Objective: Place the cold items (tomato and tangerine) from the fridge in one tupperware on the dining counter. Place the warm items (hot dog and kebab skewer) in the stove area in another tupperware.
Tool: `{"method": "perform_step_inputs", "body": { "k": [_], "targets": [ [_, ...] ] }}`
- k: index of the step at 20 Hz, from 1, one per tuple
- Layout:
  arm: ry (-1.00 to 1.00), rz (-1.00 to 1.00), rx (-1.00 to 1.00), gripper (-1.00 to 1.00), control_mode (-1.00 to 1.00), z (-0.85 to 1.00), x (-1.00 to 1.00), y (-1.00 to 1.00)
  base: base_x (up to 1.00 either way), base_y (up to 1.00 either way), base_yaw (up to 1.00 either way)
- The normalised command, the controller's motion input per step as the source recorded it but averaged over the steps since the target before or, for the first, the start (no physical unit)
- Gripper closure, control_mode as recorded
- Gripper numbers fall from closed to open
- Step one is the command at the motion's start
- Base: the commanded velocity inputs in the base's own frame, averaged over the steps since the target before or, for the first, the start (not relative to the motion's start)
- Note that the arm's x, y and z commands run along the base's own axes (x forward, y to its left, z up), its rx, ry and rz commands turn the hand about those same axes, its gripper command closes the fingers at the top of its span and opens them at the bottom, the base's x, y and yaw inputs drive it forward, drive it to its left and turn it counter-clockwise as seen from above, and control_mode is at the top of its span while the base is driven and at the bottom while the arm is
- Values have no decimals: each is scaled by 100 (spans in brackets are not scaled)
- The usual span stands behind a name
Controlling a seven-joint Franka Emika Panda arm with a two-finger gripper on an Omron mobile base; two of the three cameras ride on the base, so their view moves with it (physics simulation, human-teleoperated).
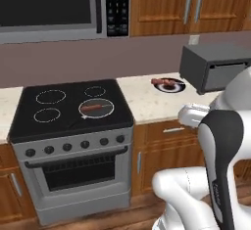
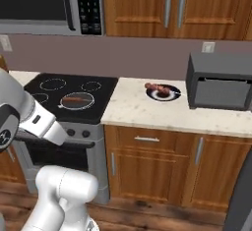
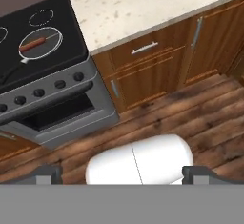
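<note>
Kitchen stove area (image 1: 73, 126) was faced; fingers (image 3: 121, 176) were spread wide, grasping nothing. Hot dog (image 1: 94, 107) could be rolled off its pan if approached carelessly.

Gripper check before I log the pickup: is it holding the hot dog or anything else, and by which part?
Nothing is held. The gripper is open over the floor; the hot dog lies in its pan on the stove.

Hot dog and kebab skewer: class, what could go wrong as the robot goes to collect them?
1. The hot dog lies in a pan on the stove; the rim may block a low grasp.
2. The kebab skewer rests on a small plate, which could slide.
3. The toaster oven stands close beside that plate, crowding the open end effector.
</note>
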Motion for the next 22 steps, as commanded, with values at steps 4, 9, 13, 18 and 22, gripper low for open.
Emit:
{"method": "perform_step_inputs", "body": {
  "k": [4, 9, 13, 18, 22],
  "targets": [
    [0, 0, 0, -100, 100, 0, 0, 0, 68, -13, 15],
    [0, 0, 0, -100, 100, 0, 0, 0, 68, -18, 0],
    [0, 0, 0, -100, 100, 0, 0, 0, 70, -20, 0],
    [0, 0, 0, -100, 100, 0, 0, 0, 50, -42, -3],
    [0, 0, 0, -100, 100, 0, 0, 0, 55, -43, -13]
  ]
}}
